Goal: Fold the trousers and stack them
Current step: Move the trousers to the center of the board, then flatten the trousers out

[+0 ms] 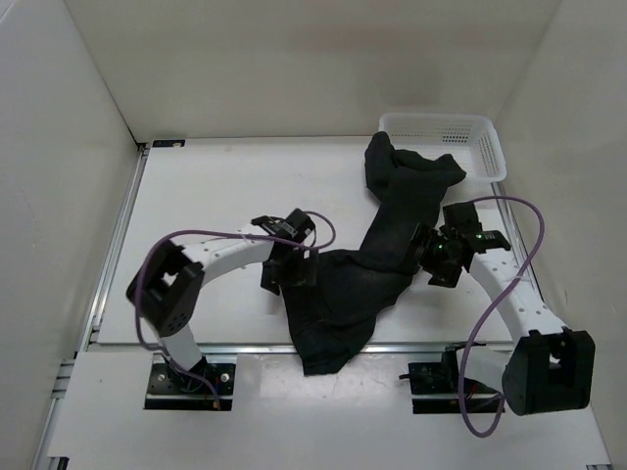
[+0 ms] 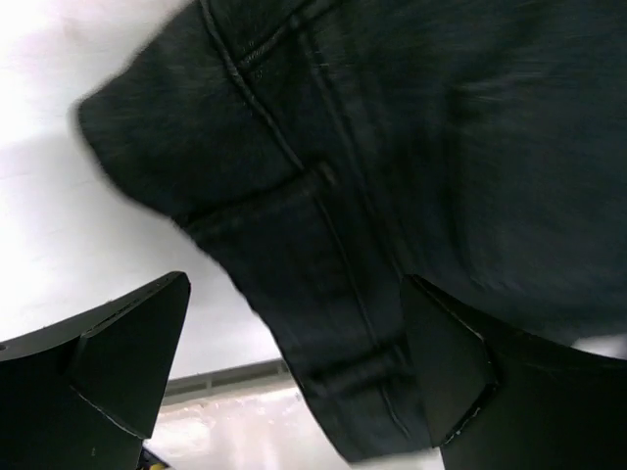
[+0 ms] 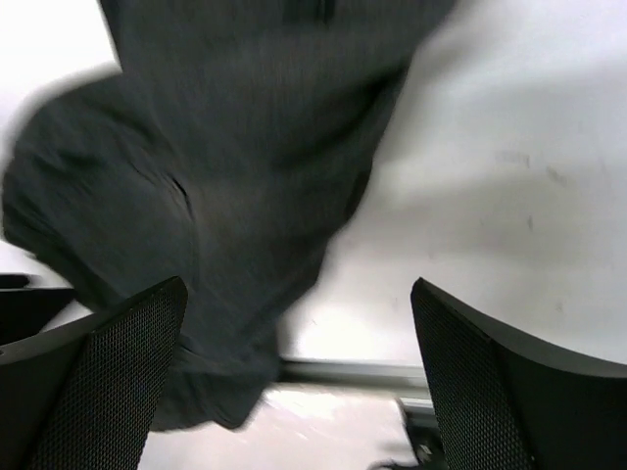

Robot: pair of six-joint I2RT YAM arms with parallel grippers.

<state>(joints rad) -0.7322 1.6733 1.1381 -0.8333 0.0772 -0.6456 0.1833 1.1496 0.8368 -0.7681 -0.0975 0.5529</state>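
The black trousers (image 1: pixel 345 294) lie crumpled in a long heap that runs from the basket at the back right down over the table's front edge. My left gripper (image 1: pixel 285 271) is at the heap's left edge. In the left wrist view it (image 2: pixel 294 294) is open, with the waistband and a belt loop of the trousers (image 2: pixel 323 196) under and between its fingers. My right gripper (image 1: pixel 432 262) is at the heap's right side. It (image 3: pixel 299 289) is open and empty, over the edge of the trousers (image 3: pixel 216 176) and bare table.
A white mesh basket (image 1: pixel 490 149) stands at the back right, with one end of the trousers resting against its left side. White walls enclose the table on the left, back and right. A metal rail (image 3: pixel 343 372) runs along the table's front edge.
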